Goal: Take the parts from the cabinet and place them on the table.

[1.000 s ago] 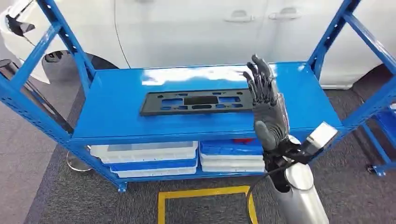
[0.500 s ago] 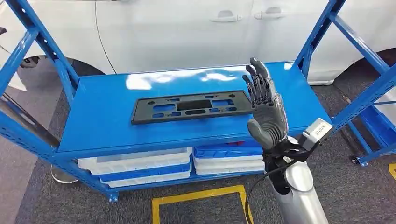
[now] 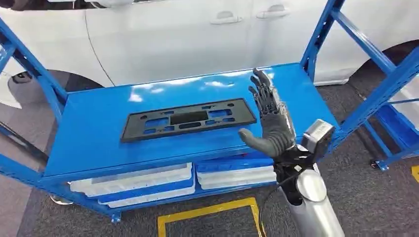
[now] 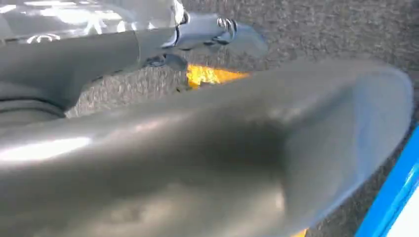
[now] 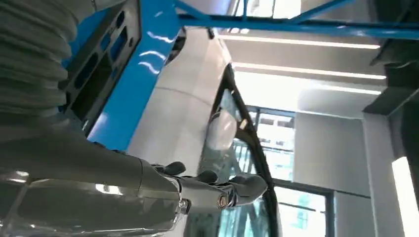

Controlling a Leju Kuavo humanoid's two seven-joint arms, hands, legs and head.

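A flat black plastic part [image 3: 188, 119] — long, rectangular, pierced with cut-outs — lies on the blue cabinet's top shelf [image 3: 99, 138], slightly askew, seemingly nearer its front edge.

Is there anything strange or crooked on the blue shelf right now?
Nothing stands out. The black part lies flat and whole on the blue shelf, a little slanted to its edge. The right hand hovers beside it, fingers apart.

Car workshop or assembly hall: blue steel shelving rack [image 3: 163, 126] on grey carpeted floor [image 3: 375, 197] with yellow tape marking [image 3: 207, 212], white car body [image 3: 188, 39] parked just behind, stacked white and blue plastic trays [image 3: 148, 182] below, strip lights overhead.
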